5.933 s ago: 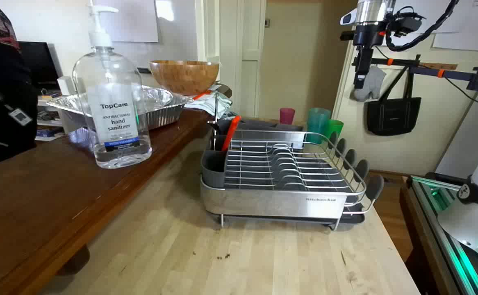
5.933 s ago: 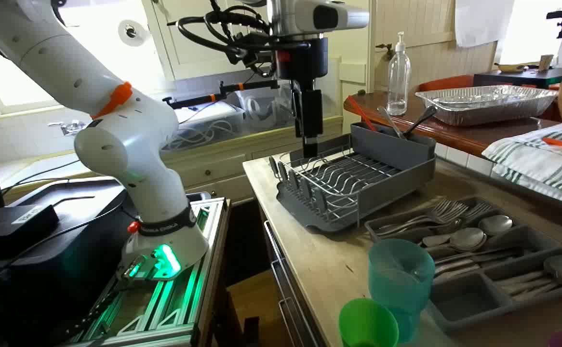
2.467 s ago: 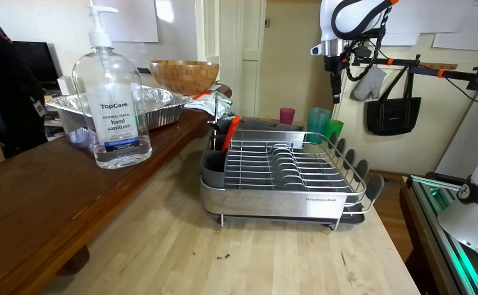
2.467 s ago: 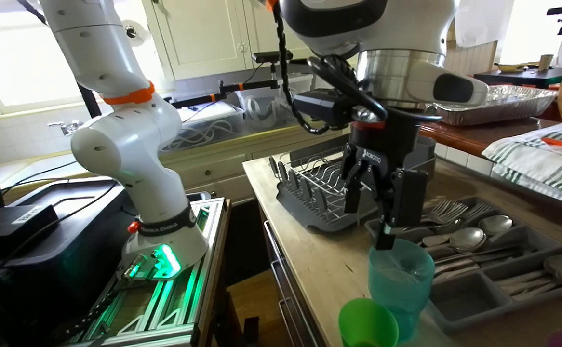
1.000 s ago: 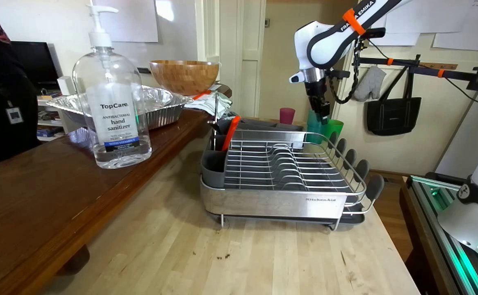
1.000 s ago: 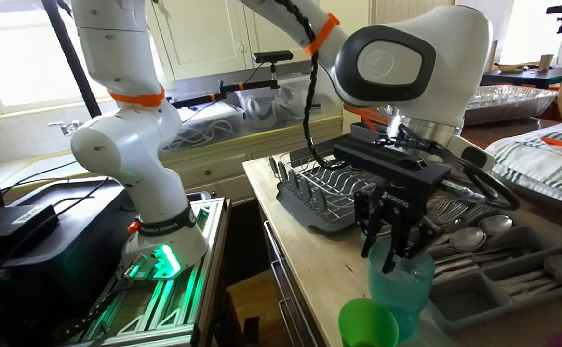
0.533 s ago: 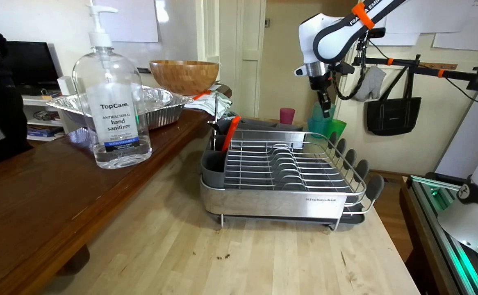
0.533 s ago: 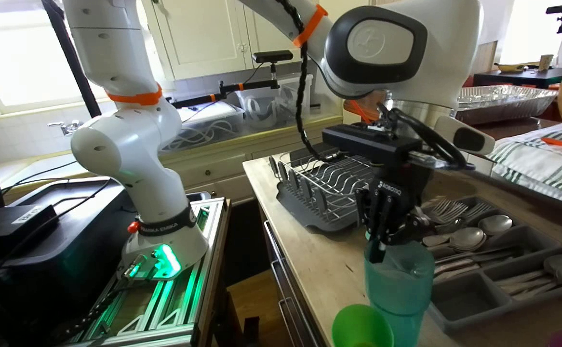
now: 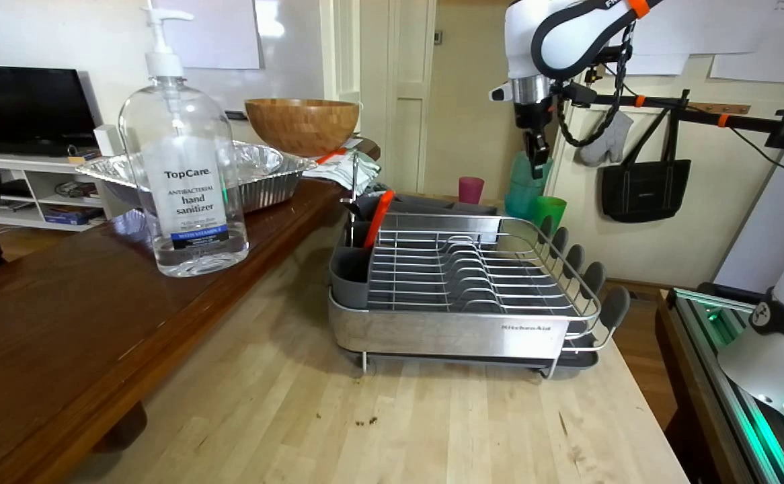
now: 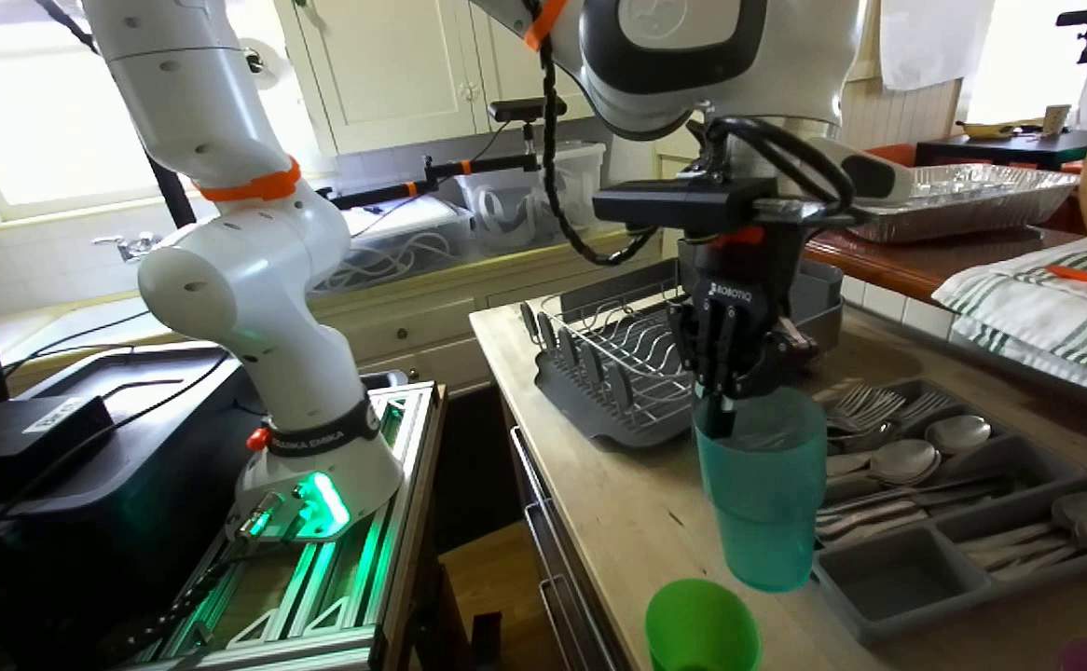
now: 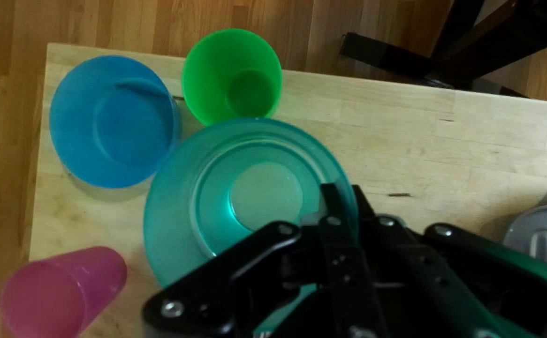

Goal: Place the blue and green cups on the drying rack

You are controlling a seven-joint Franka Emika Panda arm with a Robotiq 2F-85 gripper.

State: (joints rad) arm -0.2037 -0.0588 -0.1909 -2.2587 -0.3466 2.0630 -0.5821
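- Plainly, in the wrist view, the black two-fingered gripper [image 11: 343, 191] was clamped on the rim of a large, round, translucent teal cup [image 11: 259, 197], one finger inside its wall and the other outside.
- Near it, in the same view, a round blue cup [image 11: 111, 122] and a bright green tapered cup [image 11: 229, 77] stood on a pale wooden countertop [image 11: 466, 141]; a magenta cup [image 11: 60, 291] stood toward the lower left corner.
- In an exterior view, the teal cup hung slightly tilted from the fingers, near the green cup and partly hiding the edge of a grey divided tray [image 10: 893, 578] with metal cutlery [image 10: 905, 460].
- In an exterior view, both those cups were beyond the far side of a silver wire-and-steel drying rack [image 9: 446, 333], where a red utensil [image 9: 378, 218] leaned in the grey plastic caddy [image 9: 350, 279].
- Also there, a clear pump bottle [image 9: 187, 175] of hand sanitizer stood on a dark wooden ledge [image 9: 42, 323].
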